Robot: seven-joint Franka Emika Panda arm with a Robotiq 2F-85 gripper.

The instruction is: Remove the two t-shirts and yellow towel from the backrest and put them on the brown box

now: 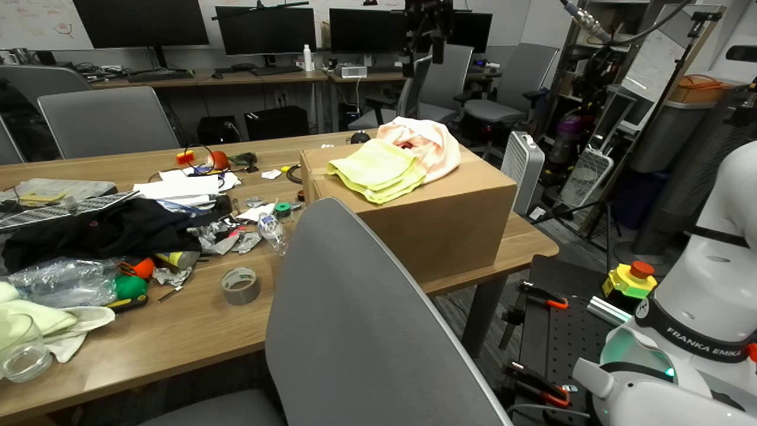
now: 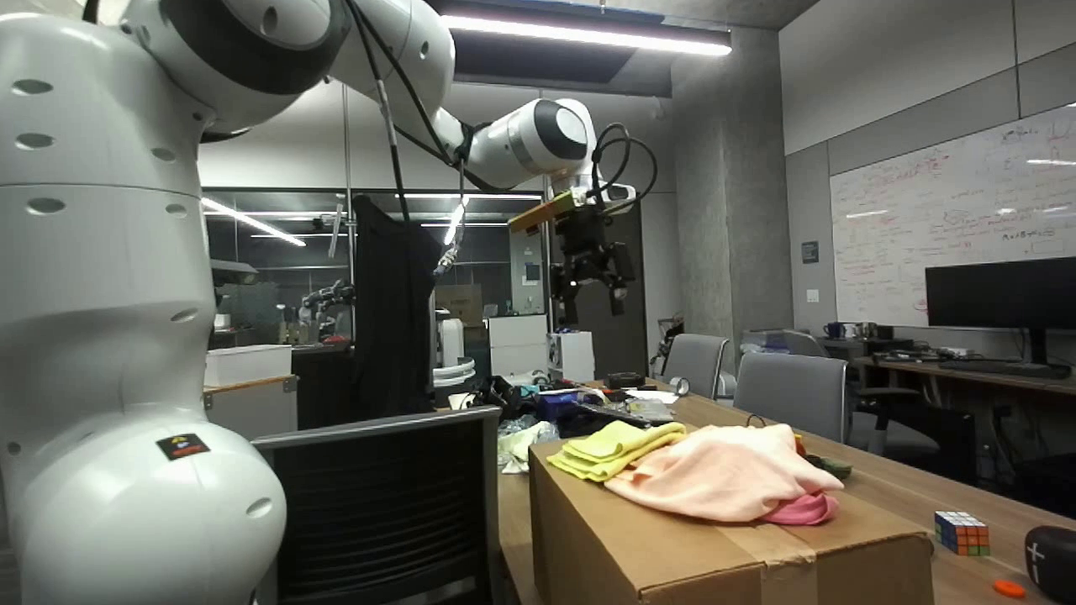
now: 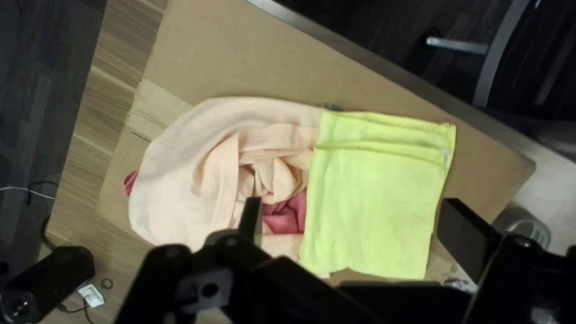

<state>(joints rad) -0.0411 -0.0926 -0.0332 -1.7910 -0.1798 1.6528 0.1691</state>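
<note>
The yellow towel (image 3: 369,216) lies folded flat on top of the brown box (image 1: 449,242), its side touching a crumpled peach t-shirt (image 3: 180,193) that rests there too. Some pink cloth (image 3: 288,220) shows through a gap in the peach bundle and again at its outer rim; it is probably the second t-shirt, though most of it is covered. The peach bundle is nearer than the towel to the short edge of the tabletop (image 1: 195,331), and the box stands at that end, close to the corner by the robot arm (image 1: 692,284). The wrist view shows a strip of the tabletop between the box and the short edge.

The gripper (image 2: 593,309) hangs well above the box, its jaws spread wide and holding nothing; from the wrist, the towel appears between them.

A grey backrest (image 1: 366,319) rises beside the long edge, near the box. Along that edge, away from the corner, are a roll of grey tape (image 1: 241,287) on its flat side and, farther off, a drinking glass (image 1: 25,358). A black garment (image 1: 106,234) is heaped inward from there, with clear plastic wrap (image 1: 71,287) beside it. Between the box and the opposite long edge, an exterior view shows a Rubik's cube (image 2: 962,533), an orange disc (image 2: 1009,588) and a black rounded object (image 2: 1055,563).
</note>
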